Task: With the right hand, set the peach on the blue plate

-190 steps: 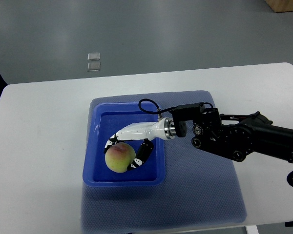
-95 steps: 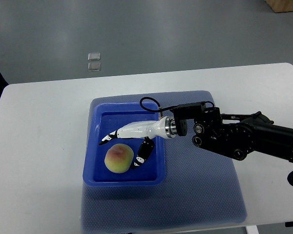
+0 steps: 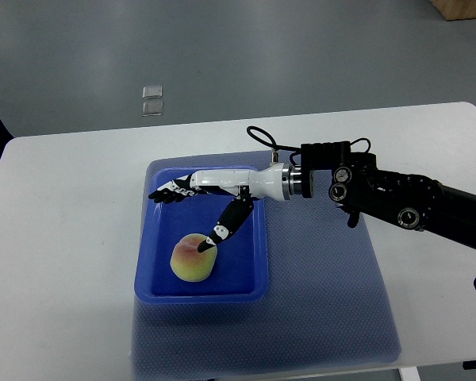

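Peach (image 3: 193,256) sits in the blue plate (image 3: 162,286), a deep rectangular tray, toward its near-left part. Plate rests on a blue mat (image 3: 325,309) spread over the white counter (image 3: 71,238). Right hand (image 3: 210,190) reaches in from the right edge, positioned over the plate's far half, above the peach. Fingers (image 3: 168,190) extended and spread toward the left, released, grasping nothing. Thumb points down toward the fruit; its dark tip lies at the peach's top edge, contact uncertain. Black forearm crosses the mat. Two small clear squares (image 3: 151,100) on the grey floor beyond the counter.
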`<state>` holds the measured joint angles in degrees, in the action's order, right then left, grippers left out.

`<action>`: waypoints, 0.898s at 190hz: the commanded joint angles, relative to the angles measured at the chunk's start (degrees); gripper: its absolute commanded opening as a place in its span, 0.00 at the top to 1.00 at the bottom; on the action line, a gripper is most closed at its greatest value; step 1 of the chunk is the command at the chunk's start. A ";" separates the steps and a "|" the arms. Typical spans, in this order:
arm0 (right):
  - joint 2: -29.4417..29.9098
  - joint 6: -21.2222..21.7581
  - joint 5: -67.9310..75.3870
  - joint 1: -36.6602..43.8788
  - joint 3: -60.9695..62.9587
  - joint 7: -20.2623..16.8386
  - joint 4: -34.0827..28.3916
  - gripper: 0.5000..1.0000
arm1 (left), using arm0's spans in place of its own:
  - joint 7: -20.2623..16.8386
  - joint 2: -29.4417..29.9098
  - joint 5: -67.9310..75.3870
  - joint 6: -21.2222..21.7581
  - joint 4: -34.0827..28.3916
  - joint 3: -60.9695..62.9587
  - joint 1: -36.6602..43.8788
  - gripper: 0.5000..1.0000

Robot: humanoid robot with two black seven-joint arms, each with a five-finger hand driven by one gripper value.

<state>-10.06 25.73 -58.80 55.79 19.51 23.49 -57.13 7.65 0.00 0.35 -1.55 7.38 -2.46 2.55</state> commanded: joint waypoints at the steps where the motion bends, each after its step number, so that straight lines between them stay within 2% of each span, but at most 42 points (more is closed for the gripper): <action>1: -0.75 1.08 7.91 -1.30 2.28 -0.55 0.88 0.17 | 0.00 0.00 0.00 -0.03 0.00 0.00 0.00 0.00; 63: -4.62 4.24 33.66 -3.94 2.81 -0.99 7.47 0.17 | 0.00 0.00 0.00 -0.03 0.00 0.00 0.00 0.00; 95: -5.94 4.06 48.51 -4.38 2.72 -6.00 11.95 0.17 | 0.00 0.00 0.00 -0.03 0.00 0.00 0.00 0.00; 104: -5.94 4.06 48.52 -4.38 2.72 -6.00 11.95 0.17 | 0.00 0.00 0.00 -0.03 0.00 0.00 0.00 0.00; 105: -6.03 4.06 52.61 -4.81 2.72 -7.48 13.87 0.17 | 0.00 0.00 0.00 -0.03 0.00 0.00 0.00 0.00; 107: -6.12 4.06 53.43 -4.82 2.72 -7.76 14.41 0.17 | 0.00 0.00 0.00 -0.03 0.00 0.00 0.00 0.00; 149: -6.29 3.89 63.28 -6.14 2.72 -12.24 21.27 0.15 | 0.00 0.00 0.00 -0.03 0.00 0.00 0.00 0.00; 171: -6.20 3.54 68.29 -7.19 2.72 -14.88 22.50 0.15 | 0.00 0.00 0.00 0.06 0.00 0.00 0.09 0.00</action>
<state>-16.34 29.54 5.11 49.49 22.24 11.00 -35.85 7.65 0.00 0.35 -1.53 7.38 -2.46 2.55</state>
